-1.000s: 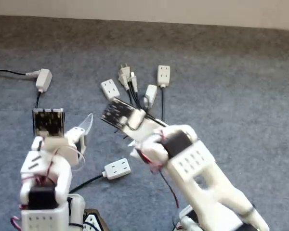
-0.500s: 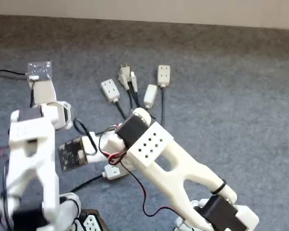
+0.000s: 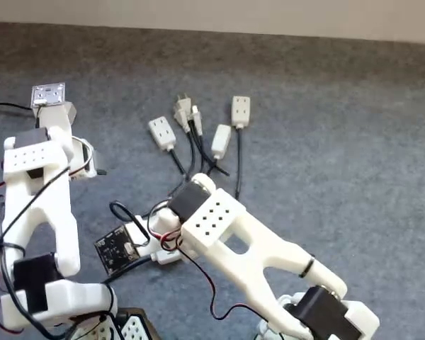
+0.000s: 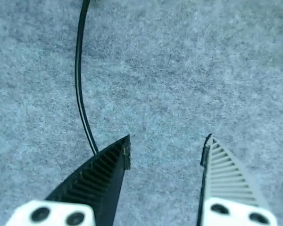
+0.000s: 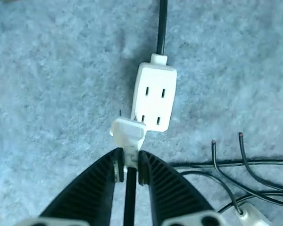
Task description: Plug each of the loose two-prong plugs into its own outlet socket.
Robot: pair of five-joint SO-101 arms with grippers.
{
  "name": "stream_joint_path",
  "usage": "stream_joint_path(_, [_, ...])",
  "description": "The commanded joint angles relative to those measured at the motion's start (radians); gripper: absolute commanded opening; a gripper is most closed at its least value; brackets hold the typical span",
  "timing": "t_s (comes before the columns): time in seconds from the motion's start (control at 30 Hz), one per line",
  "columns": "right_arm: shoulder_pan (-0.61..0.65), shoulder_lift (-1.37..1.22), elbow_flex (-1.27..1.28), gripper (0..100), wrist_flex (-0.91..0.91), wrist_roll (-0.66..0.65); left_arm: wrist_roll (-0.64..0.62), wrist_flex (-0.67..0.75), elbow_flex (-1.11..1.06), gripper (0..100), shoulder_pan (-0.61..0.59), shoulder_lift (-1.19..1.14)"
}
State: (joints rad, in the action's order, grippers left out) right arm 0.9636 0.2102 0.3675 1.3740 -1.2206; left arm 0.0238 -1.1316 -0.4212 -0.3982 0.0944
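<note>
Right hand (image 5: 129,165) pinches plug (image 5: 127,133) at its cord end, leaving prongs free for outlet socket (image 5: 154,101). Left hand (image 4: 166,149) gapes, empty.

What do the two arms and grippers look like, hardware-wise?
The left arm and right arm are white plastic shells with black servos and loose red and black wires; the right arm has a grid of holes. The left gripper has one black ribbed finger, one pale; the right gripper's are both black.
</note>
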Motion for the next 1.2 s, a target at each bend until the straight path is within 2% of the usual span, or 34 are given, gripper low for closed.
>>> stream_joint_path(0.0, [-0.012, 0.012, 0.012, 0.6, -0.056, -0.012, 0.014, -0.005, 0.054, 25, -0.004, -0.044])
stream_joint_path(0.43, [-0.087, 0.007, -0.084, 0.6, -0.045, -0.012, 0.012, -0.005, 0.090, 25, -0.004, -0.087])
stream_joint_path(1.03, [-0.067, -0.101, -0.084, 0.6, -0.044, -0.006, 0.012, -0.005, 0.088, 25, -0.004, -0.087])
stream_joint_path(1.17, [-0.054, -0.101, -0.087, 0.6, 0.021, -0.012, 0.012, -0.003, 0.088, 25, -0.004, -0.088])
